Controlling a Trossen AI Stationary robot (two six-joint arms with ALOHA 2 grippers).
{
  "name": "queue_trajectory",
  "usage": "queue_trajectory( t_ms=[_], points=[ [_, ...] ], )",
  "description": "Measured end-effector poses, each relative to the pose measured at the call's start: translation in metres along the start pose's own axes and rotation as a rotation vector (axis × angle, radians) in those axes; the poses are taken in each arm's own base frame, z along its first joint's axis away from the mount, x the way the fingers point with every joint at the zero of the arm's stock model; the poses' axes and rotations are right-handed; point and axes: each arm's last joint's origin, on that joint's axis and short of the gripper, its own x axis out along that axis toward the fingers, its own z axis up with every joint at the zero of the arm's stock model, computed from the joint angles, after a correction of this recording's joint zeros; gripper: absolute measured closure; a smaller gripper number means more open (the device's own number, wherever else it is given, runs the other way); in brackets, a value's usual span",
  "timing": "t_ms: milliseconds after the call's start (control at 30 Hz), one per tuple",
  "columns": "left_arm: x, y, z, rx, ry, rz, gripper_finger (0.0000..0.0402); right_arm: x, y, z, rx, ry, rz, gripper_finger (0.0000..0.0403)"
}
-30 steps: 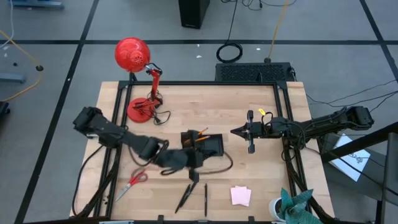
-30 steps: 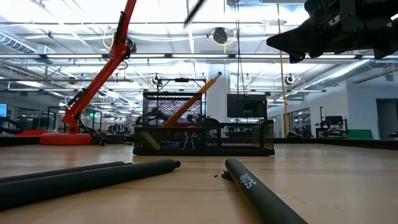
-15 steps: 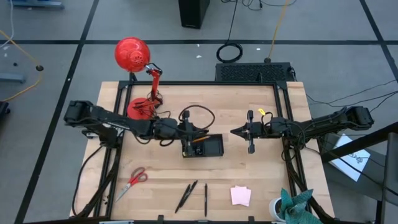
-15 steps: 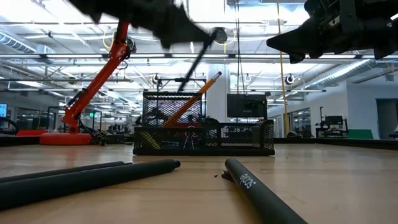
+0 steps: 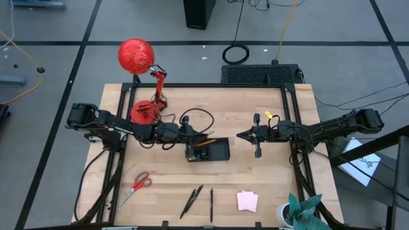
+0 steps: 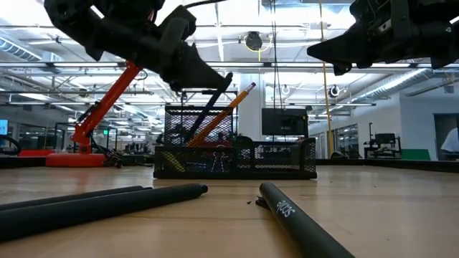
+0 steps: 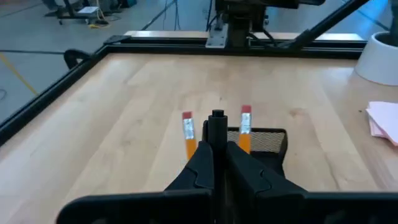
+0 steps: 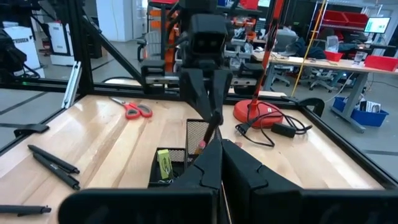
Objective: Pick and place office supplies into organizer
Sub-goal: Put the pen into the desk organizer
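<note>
My left gripper (image 5: 193, 137) hangs over the left end of the organizer (image 5: 208, 151), a low black mesh tray with a taller cup, and is shut on a thin dark pen (image 6: 206, 107). Two orange pencils (image 7: 188, 134) lean in that cup. Binder clips (image 6: 222, 162) and a yellow-green piece (image 8: 163, 160) lie in the tray. On the table lie red-handled scissors (image 5: 135, 186), more pens (image 5: 192, 200) and the pink sticky-note pad (image 5: 247, 200). My right gripper (image 5: 245, 135) hovers shut, right of the organizer. My left gripper (image 6: 215, 79) pinches the dark pen near its upper end (image 7: 216, 118) between its two fingers. The fingers come from the table's left, slanting down. The pen is tilted, and its lower end (image 6: 193, 132) reaches down into the organizer's mesh cup beside the pencils.
A red desk lamp (image 5: 136, 56) stands at the far left, its round base (image 5: 144, 114) and cord (image 5: 198, 118) close behind my left arm. A white cup (image 7: 379, 59) stands at the near right corner. A black frame (image 5: 192, 87) borders the table.
My left gripper carried the pen from the near side, by the lying pens, toward the far edge to above the organizer's left end. It then came down, and the pen's lower end went into the mesh cup. The right arm kept still.
</note>
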Motion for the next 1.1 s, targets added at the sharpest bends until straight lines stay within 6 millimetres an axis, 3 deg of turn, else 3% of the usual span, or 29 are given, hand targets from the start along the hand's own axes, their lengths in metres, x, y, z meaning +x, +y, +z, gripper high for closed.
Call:
queue_trajectory(
  t_ms=[167,467,767,1100],
  points=[
    [-0.002,0.001,-0.01,-0.026,0.028,0.021,0.0382,0.0,0.0,0.0,0.0,-0.001,0.0,0.0403],
    [-0.002,0.001,-0.01,-0.019,0.027,0.021,0.0385,0.0,0.0,0.0,0.0,-0.001,-0.001,0.0403],
    [0.017,-0.002,-0.033,-0.019,0.066,0.019,0.0361,0.0,0.0,0.0,0.003,0.0,-0.001,0.0403],
    [0.02,-0.006,-0.035,-0.045,0.046,-0.001,0.0356,0.0,0.0,-0.001,0.003,0.006,0.0,0.0403]
  ],
)
